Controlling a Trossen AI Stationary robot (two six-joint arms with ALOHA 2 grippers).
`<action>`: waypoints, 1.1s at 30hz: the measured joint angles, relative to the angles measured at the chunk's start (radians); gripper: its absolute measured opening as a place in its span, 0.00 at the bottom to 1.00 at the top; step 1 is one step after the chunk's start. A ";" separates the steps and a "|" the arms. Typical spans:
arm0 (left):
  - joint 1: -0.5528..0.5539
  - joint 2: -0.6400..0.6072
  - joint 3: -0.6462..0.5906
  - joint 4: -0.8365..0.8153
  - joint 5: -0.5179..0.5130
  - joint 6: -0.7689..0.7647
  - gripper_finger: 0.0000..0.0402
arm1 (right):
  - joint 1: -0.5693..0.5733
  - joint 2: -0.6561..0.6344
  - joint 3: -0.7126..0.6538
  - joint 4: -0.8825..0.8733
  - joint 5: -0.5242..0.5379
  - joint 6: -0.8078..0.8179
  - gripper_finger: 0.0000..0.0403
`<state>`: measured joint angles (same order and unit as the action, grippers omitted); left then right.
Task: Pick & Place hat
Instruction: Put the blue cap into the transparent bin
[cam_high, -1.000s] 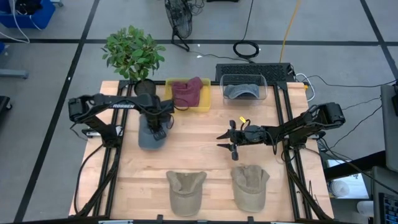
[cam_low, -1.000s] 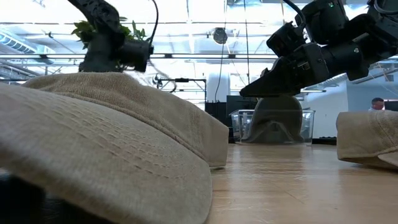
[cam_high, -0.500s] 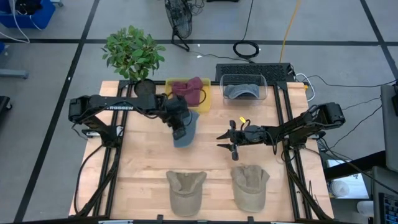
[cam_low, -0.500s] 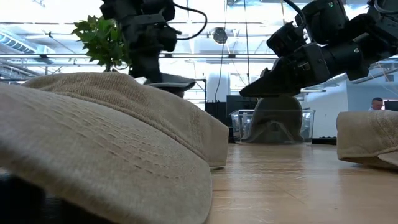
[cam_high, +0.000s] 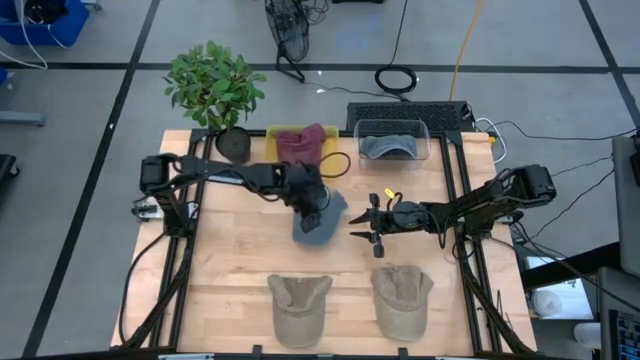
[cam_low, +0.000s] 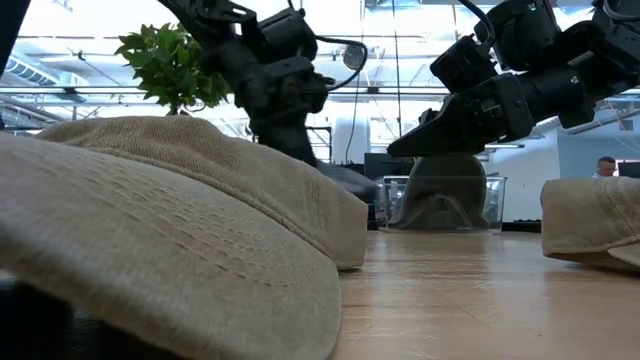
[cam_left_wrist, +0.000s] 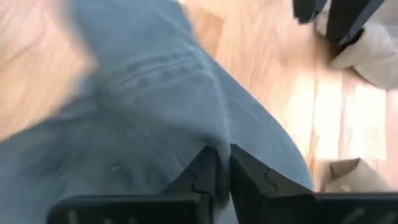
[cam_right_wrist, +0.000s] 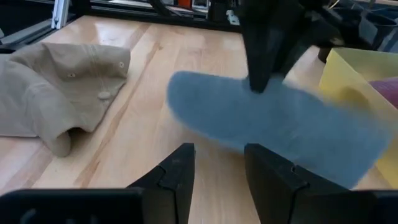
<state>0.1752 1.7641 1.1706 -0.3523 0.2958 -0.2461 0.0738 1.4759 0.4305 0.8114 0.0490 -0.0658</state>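
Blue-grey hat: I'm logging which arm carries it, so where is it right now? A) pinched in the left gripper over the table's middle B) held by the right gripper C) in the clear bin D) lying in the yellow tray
A: the left gripper pinches the blue-grey hat above the wooden table, while the right gripper waits open beside it.

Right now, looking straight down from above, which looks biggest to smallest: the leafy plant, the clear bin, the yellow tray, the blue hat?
1. Plant
2. Clear bin
3. Yellow tray, partly covered by a maroon hat, so less sure
4. Blue hat, partly hidden under the left gripper
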 joint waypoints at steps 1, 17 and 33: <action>-0.003 0.004 0.000 0.015 0.001 0.007 0.13 | 0.000 -0.001 0.000 -0.002 0.000 0.000 0.31; -0.019 -0.120 0.000 -0.311 -0.273 0.341 0.37 | 0.008 -0.029 -0.001 0.006 0.031 0.057 0.31; -0.049 -0.069 -0.013 -0.184 -0.158 0.496 0.41 | 0.053 -0.029 0.000 0.089 0.085 0.059 0.31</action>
<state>0.1265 1.6946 1.1576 -0.5365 0.1378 0.2501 0.1265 1.4471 0.4301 0.9005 0.1341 -0.0066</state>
